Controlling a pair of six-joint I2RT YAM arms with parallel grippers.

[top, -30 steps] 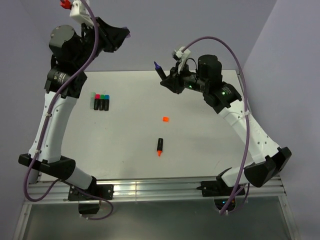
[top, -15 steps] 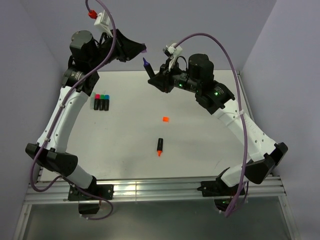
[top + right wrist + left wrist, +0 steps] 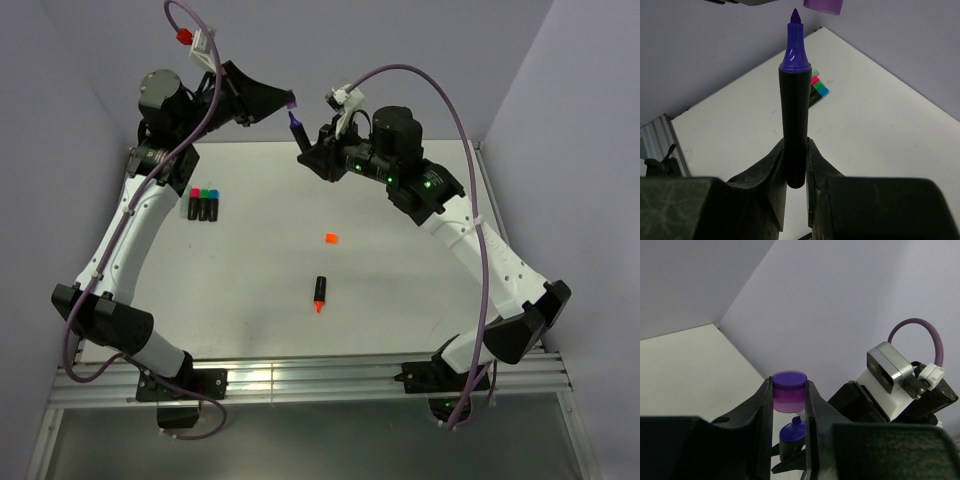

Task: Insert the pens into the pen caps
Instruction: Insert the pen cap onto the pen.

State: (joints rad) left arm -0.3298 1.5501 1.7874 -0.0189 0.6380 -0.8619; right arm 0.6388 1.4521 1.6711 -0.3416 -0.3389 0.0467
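The white surface (image 3: 420,290) lies well below both of your hands, which meet in the air over its far edge.

Your right hand (image 3: 312,158) is clamped on the purple pen (image 3: 794,125). Both fingers press the lower black barrel, and the pen stands straight out from the hand with its purple tip leading. Your left hand (image 3: 290,103) is clamped on the purple cap (image 3: 789,390), pinched between its two fingertips at the very end of the hand.

From the right wrist, the cap sits just beyond the pen tip and slightly to one side of it. From the left wrist, the tip shows just past the cap, between the fingers. The tip is close to the cap but not inside it.

Down on the surface, under the reach of your left hand, three capped pens (image 3: 204,203) lie side by side, touching, with pink, green and blue ends. The orange pen (image 3: 319,294) lies uncapped, nearer the arm bases than your right hand. The orange cap (image 3: 331,238) lies between that pen and your right hand, apart from both.
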